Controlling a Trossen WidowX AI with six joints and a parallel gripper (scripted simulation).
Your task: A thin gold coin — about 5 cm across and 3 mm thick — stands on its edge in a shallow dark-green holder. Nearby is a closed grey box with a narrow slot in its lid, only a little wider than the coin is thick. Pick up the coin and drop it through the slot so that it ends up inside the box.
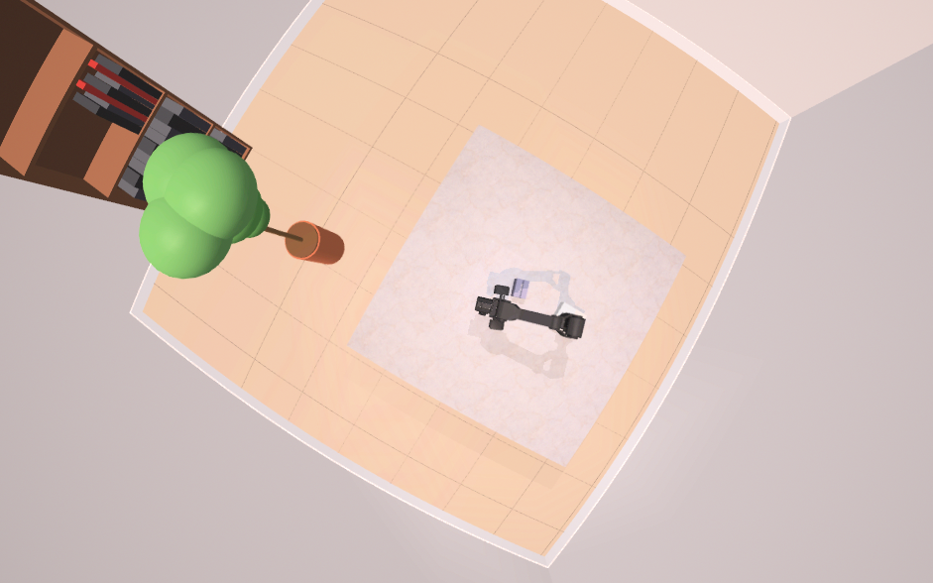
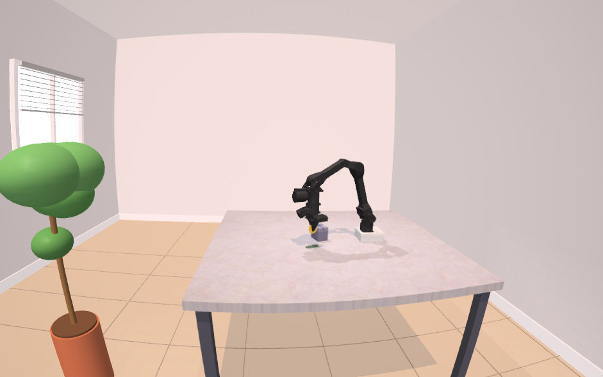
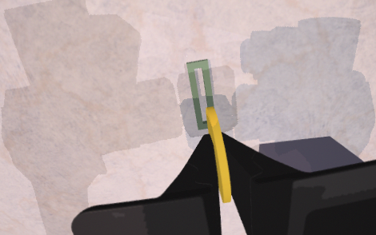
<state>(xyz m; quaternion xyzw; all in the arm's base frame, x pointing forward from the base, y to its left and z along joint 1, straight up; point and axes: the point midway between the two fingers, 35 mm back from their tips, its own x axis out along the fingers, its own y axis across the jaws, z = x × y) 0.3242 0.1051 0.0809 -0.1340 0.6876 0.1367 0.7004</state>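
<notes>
My gripper point(image 2: 313, 228) point(image 3: 213, 140) is shut on the gold coin point(image 2: 311, 230) point(image 3: 223, 176) and points down. The coin is upright, edge-on in the wrist view, and hangs clear above the holder. The dark-green holder point(image 2: 312, 246) point(image 3: 192, 81) lies empty on the table below the coin. The closed grey box point(image 1: 521, 288) point(image 2: 320, 234) point(image 3: 299, 154) stands close beside the gripper, with slot lines on its lid in the top view; in the wrist view a finger partly covers it.
The arm's white base point(image 1: 569, 311) point(image 2: 369, 236) stands on the table point(image 1: 455, 217) point(image 2: 247, 281). Shadows of the arm fall around the holder. A potted plant point(image 1: 324, 246) point(image 2: 76, 336) and a bookshelf point(image 1: 42, 101) stand off the table.
</notes>
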